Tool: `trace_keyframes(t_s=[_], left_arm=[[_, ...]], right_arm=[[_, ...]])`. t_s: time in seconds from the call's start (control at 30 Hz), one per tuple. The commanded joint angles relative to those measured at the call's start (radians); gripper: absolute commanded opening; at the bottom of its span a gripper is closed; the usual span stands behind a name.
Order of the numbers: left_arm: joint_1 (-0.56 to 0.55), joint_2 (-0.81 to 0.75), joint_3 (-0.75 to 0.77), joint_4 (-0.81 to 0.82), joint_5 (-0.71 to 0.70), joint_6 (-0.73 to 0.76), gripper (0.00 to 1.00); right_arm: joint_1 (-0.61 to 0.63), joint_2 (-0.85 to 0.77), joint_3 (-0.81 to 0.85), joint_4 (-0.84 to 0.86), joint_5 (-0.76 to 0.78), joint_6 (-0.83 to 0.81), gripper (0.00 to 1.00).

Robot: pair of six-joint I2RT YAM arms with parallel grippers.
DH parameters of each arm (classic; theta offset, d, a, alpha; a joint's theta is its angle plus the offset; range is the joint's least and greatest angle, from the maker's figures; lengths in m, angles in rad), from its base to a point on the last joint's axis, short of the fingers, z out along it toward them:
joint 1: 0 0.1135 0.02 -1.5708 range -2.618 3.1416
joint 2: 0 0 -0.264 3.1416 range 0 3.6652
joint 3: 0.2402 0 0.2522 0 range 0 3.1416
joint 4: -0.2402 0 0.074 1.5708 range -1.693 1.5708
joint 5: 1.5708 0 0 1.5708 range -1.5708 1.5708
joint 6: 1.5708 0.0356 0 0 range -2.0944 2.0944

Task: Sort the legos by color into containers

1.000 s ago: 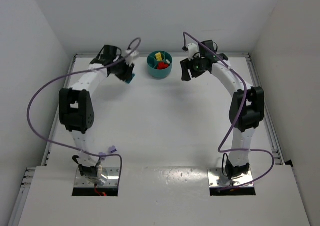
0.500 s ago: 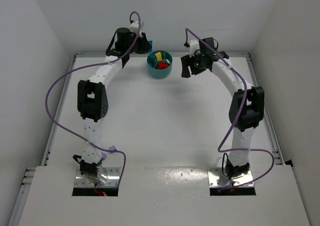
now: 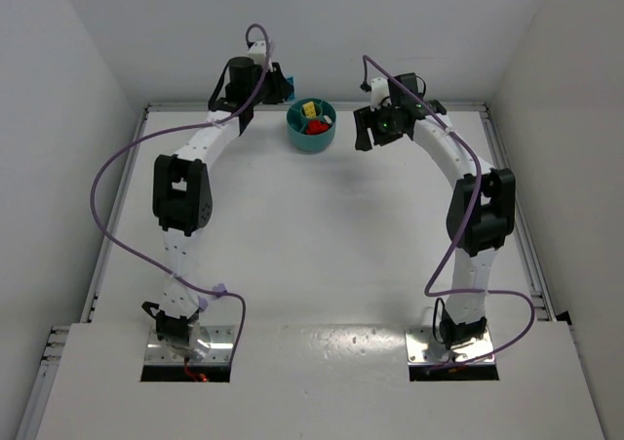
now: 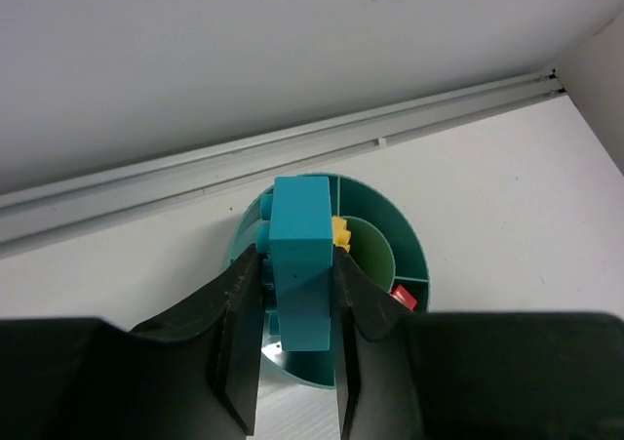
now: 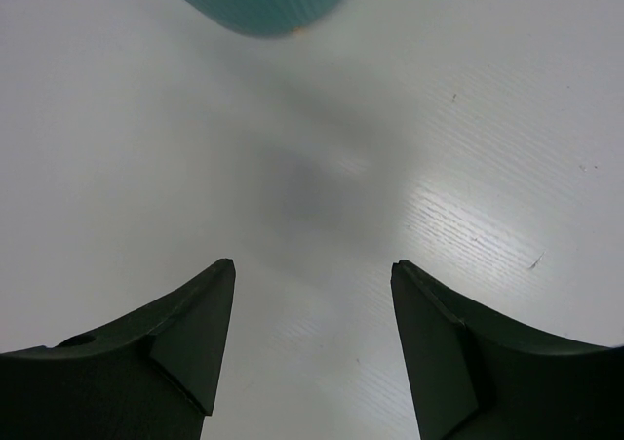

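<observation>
White table, upper centre: left gripper pinches a teal brick upright, just above the bowl at its left rim; right gripper hangs spread and empty.

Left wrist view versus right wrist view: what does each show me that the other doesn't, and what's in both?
Only left wrist: the left gripper shut on a teal brick, the dividers inside the bowl and a yellow brick there. Only right wrist: the right gripper open and empty over bare table. Both: the teal bowl with red bricks in it, just its edge at the top of the right wrist view.
</observation>
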Motion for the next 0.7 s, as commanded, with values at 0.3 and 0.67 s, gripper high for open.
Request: trace_keyframes(t_s=[0.3,0.67], left_arm=[[-0.017,0.005,-0.052,-0.044,-0.047,0.012,0.03],[-0.035,0.043,-0.042,-0.044,-0.047,-0.023,0.11]], right_arm=[[-0.005,-0.041,0.022,0.016,0.023,0.03,0.66],[0.004,-0.032,0.031,0.016,0.023,0.03,0.66]])
